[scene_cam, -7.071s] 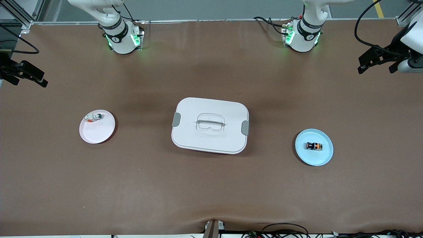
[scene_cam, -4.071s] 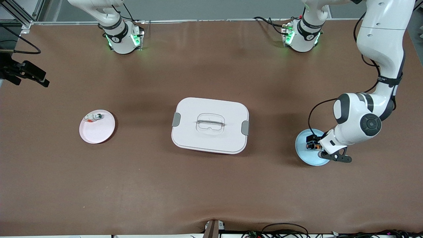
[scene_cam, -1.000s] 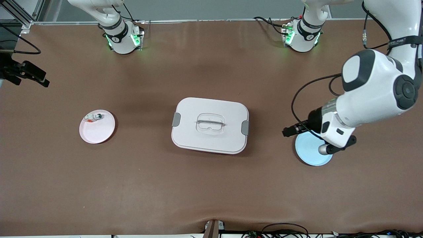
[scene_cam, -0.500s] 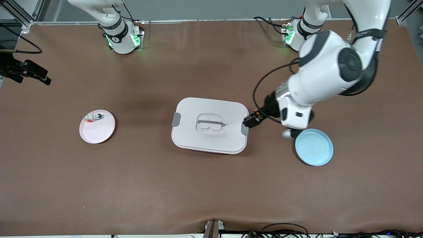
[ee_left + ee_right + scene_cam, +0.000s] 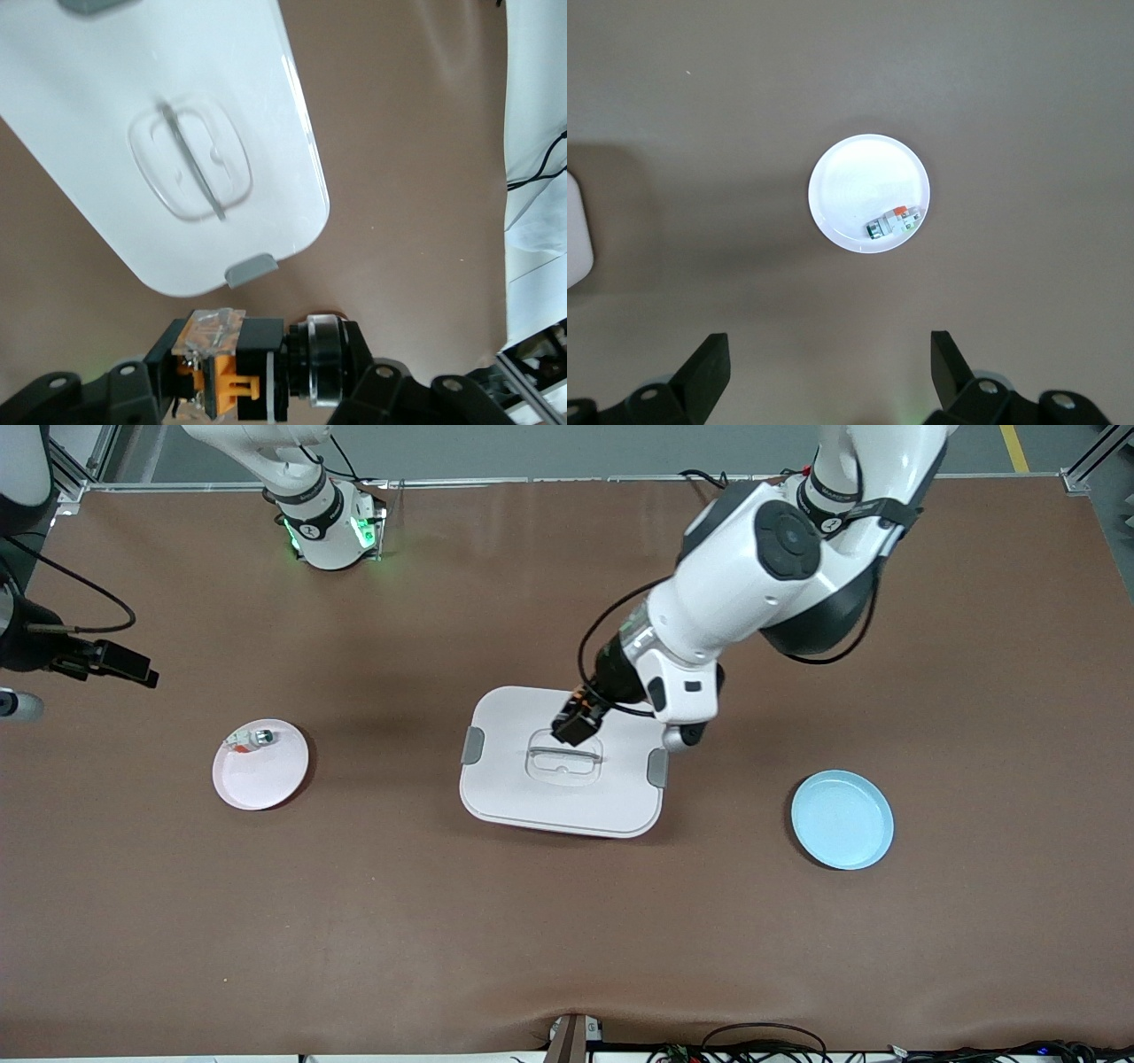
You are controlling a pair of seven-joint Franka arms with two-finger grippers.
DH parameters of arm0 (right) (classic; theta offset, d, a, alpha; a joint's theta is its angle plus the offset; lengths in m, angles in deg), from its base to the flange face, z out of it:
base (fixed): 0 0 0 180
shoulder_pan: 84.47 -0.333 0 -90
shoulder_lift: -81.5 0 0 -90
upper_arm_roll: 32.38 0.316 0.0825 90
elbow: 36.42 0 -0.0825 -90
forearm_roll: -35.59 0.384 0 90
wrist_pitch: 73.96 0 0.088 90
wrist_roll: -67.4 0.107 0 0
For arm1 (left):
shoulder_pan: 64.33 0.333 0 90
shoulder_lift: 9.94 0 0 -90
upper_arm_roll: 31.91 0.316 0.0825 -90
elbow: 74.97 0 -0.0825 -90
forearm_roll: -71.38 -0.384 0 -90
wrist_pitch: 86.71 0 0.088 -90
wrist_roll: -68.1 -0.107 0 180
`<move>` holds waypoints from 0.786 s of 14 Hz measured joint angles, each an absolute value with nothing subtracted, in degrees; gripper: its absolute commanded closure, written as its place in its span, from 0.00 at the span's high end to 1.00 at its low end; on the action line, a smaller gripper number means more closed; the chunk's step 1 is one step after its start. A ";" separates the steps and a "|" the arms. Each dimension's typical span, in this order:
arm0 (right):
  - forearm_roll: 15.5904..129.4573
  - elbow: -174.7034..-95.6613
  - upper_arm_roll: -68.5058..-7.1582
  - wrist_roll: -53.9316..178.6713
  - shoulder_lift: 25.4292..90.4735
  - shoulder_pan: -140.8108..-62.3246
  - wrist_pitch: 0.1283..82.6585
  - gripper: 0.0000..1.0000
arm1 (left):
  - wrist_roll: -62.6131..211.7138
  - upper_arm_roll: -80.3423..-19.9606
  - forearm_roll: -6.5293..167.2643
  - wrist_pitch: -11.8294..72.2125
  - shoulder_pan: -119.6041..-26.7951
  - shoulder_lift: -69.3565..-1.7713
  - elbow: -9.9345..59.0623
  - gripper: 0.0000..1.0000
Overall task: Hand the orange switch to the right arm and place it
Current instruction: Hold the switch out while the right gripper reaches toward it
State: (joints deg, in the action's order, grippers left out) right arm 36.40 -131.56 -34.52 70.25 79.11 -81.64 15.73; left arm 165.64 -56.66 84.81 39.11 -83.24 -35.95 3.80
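The tiny black-and-orange cylindrical switch [image 5: 252, 382] is clamped in the left pincer [image 5: 574, 724] above the white lidded plastic box [image 5: 523, 797], presumably for handover, while the right pincer [image 5: 828, 372], spread apart, is still moving, off to the side of the pink plate [image 5: 842, 190].

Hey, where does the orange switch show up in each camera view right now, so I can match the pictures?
Front view: the orange switch is clamped in the left claw, over the white box lid.
Left wrist view: the switch sits between the claw's fingers, with the lid above it in the picture.
Right wrist view: not in it; only the pink plate with the small silver part.
Shared landmark: the lid's clear handle.
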 measured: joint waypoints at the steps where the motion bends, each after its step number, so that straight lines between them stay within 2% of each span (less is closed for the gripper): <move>1: 36.40 -131.52 -34.52 70.25 78.17 -81.50 15.69 1.00 | 169.61 -56.64 84.81 40.28 -84.54 -36.94 3.04 0.00; 6: 37.13 -131.20 -34.03 69.80 76.10 -81.48 15.70 1.00 | 185.95 -56.56 84.81 47.14 -88.29 -41.57 0.35 0.00; 11: 52.48 -132.60 -33.04 68.18 75.70 -83.32 17.22 1.00 | 192.95 -56.54 84.81 47.31 -89.59 -42.24 0.05 0.00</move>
State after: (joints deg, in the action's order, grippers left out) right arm 52.48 -132.60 -33.04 68.18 75.70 -83.32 17.22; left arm 192.95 -56.54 84.81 47.31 -89.59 -42.24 0.05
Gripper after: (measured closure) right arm 0.000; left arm 0.273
